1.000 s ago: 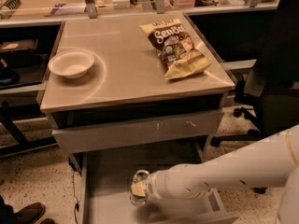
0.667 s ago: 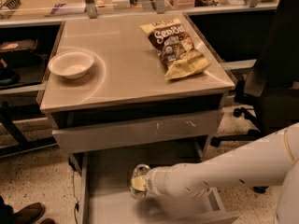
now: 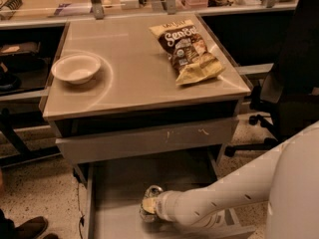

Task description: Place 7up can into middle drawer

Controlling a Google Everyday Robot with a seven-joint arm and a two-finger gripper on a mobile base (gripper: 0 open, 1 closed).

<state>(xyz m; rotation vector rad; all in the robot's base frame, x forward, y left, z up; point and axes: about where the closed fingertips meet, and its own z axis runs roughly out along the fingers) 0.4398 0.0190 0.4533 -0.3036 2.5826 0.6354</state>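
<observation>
Gripper low inside middle drawer. 7up can upright at its tip, drawer floor just beneath. Grip state: holding can. Step, prob.: set-down. Next: confirm can seated, let go, lift arm clear w/o tipping.
</observation>
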